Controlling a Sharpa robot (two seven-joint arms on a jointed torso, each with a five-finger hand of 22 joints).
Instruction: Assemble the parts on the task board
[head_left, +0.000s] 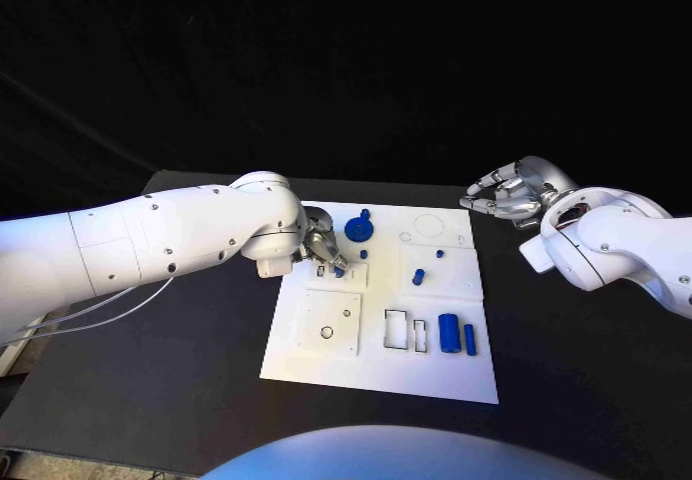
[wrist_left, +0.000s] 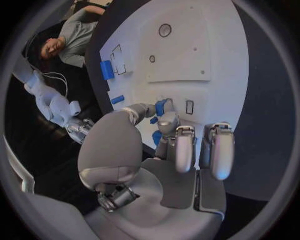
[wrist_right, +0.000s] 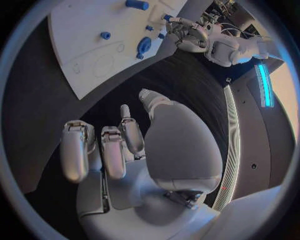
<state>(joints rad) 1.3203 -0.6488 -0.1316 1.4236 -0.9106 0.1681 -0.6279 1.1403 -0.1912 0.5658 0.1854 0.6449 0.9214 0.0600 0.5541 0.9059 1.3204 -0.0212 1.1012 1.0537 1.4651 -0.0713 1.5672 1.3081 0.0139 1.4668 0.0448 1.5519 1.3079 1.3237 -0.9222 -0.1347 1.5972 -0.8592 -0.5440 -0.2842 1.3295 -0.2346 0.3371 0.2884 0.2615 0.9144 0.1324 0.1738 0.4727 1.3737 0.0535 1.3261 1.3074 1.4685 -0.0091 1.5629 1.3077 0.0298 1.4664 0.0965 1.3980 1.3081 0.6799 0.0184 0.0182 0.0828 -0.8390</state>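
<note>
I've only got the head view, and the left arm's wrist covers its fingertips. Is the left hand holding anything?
Observer: Yes. In the left wrist view, the left hand pinches a small blue part between its thumb and a finger.
Operator: Is it already in a slot?
Observer: No. It is beside a small dark-outlined rectangular slot in the white task board, not inside it.
Operator: And the right hand's palm side?
Observer: In the right wrist view, the right hand holds nothing. Its fingers are apart, over the black table beside the board.
</note>
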